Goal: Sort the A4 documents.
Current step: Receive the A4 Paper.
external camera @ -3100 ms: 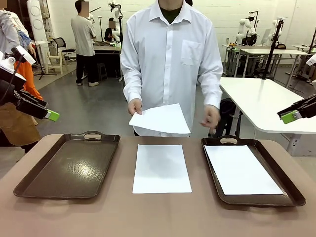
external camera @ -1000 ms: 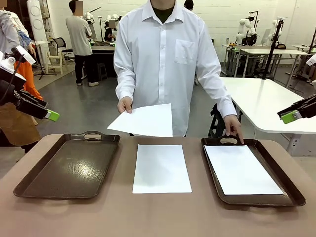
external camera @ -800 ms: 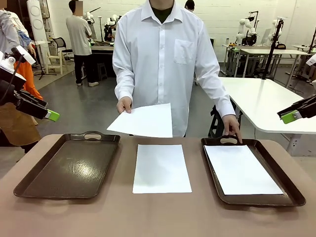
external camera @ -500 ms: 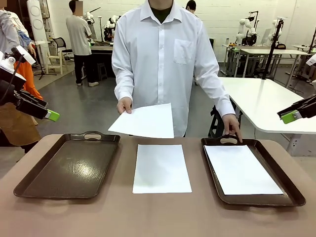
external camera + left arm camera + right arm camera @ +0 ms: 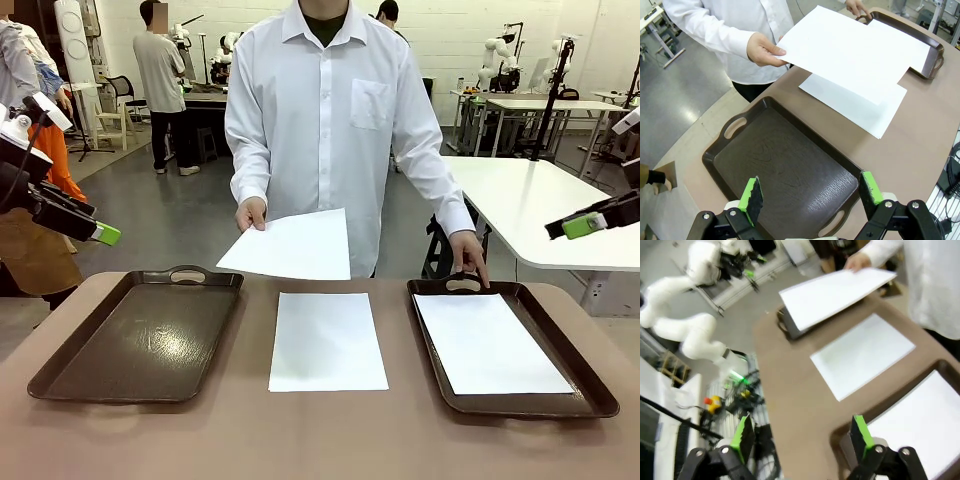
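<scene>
A4 documents [image 5: 327, 340]: one flat on the table [image 5: 320, 440] between left tray [image 5: 130, 340] and right tray [image 5: 548, 335], the filed sheet [image 5: 490, 342] inside the latter, the offered sheet [image 5: 290, 245] held level in the person's hand [image 5: 250, 213] over the far edge, likely for taking. Left gripper [image 5: 810, 186], right gripper [image 5: 801, 429]: jaws wide, empty.

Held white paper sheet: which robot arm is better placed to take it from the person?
Probably left: the thin white paper sheet in the person's hand hangs closer to the open left claw than to the right claw, also open.
</scene>
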{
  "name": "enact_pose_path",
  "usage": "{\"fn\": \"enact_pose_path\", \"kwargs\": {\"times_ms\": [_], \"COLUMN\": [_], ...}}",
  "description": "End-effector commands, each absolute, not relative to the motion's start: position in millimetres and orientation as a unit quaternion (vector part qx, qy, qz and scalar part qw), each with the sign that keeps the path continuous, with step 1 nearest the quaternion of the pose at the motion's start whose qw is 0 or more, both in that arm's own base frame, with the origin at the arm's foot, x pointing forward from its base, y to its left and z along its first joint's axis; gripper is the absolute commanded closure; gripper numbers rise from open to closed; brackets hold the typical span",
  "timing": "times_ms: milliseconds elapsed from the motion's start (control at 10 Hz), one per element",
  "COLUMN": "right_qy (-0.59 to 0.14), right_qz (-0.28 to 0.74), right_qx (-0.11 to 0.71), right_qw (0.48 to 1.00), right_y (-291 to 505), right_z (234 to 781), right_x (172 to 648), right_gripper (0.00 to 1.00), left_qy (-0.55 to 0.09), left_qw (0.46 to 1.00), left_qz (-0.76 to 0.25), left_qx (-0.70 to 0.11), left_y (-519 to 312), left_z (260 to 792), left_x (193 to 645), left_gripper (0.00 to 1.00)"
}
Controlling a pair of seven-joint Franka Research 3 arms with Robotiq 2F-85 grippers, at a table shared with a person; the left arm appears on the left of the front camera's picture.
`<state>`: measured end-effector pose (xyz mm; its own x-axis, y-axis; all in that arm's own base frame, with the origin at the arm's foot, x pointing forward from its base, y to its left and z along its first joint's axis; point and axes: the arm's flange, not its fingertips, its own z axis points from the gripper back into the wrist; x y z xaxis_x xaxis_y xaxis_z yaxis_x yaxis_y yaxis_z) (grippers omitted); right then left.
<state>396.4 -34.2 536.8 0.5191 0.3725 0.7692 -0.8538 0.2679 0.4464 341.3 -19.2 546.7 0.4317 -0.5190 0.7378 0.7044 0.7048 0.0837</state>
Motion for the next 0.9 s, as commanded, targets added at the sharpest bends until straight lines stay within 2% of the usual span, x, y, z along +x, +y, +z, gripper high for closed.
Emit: {"fn": "enact_pose_path", "kwargs": {"times_ms": [0,200,400,600,800], "right_qy": [-0.254,-0.213,-0.150,-0.103,-0.095], "right_qz": [0.393,0.371,0.326,0.288,0.259], "right_qx": [0.487,0.520,0.577,0.617,0.633], "right_qw": [0.738,0.740,0.733,0.725,0.723], "right_y": [-24.1,-18.8,-16.9,24.7,74.1], "right_z": [543.7,526.6,490.5,460.1,438.0], "right_x": [409.0,426.9,469.0,507.1,533.3], "right_gripper": [0.00,0.00,0.00,0.00,0.00], "left_qy": [-0.389,-0.389,-0.389,-0.389,-0.389], "left_qw": [0.835,0.835,0.835,0.835,0.835], "left_qz": [-0.370,-0.370,-0.370,-0.370,-0.370], "left_qx": [-0.121,-0.121,-0.121,-0.121,-0.121], "left_y": [-17.7,-17.7,-17.7,-17.7,-17.7], "left_z": [545.7,545.7,545.7,545.7,545.7], "left_x": [341.8,341.8,341.8,341.8,341.8], "left_gripper": [0.00,0.00,0.00,0.00,0.00]}}
